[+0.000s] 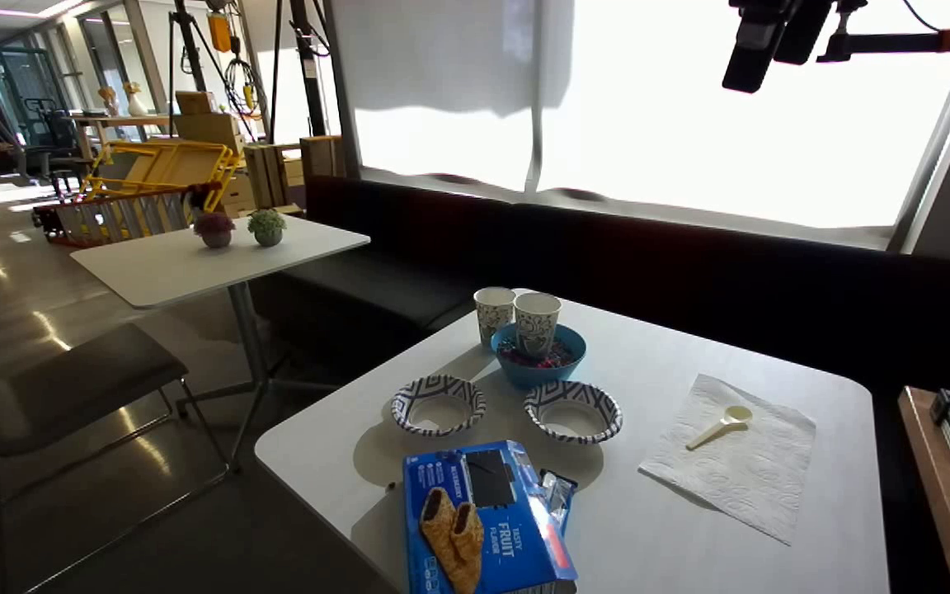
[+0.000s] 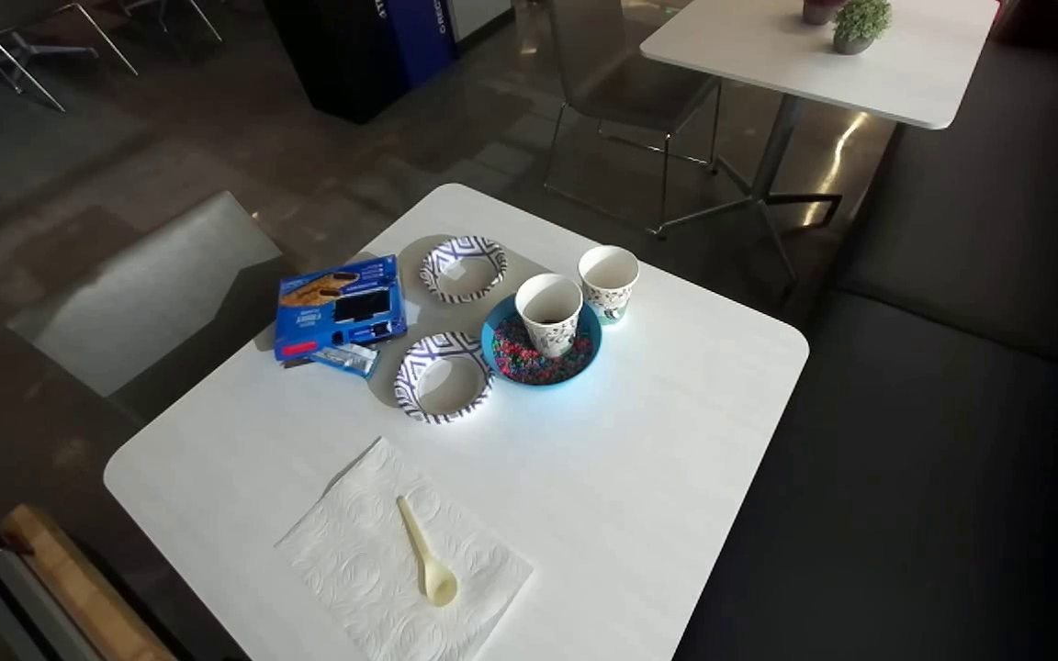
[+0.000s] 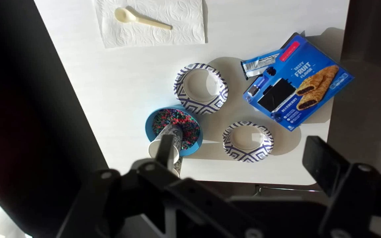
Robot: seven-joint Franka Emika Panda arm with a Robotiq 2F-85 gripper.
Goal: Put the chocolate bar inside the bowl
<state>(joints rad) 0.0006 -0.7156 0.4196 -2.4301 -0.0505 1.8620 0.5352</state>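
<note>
Wrapped bar [image 2: 350, 359] beside blue box [image 2: 325, 312]

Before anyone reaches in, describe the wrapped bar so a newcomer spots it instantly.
Find the white table bearing a paper towel, then its big blue box. Poking out at that box's edge is the wrapped bar, far smaller and narrower, silvery as well as blue.

A blue box [image 1: 487, 518], cropped below in an exterior view, partly hides a wrapped bar [image 3: 260, 64]. In the wrist view, blurred jaws cover part of a paper cup [image 3: 174, 131].
</note>
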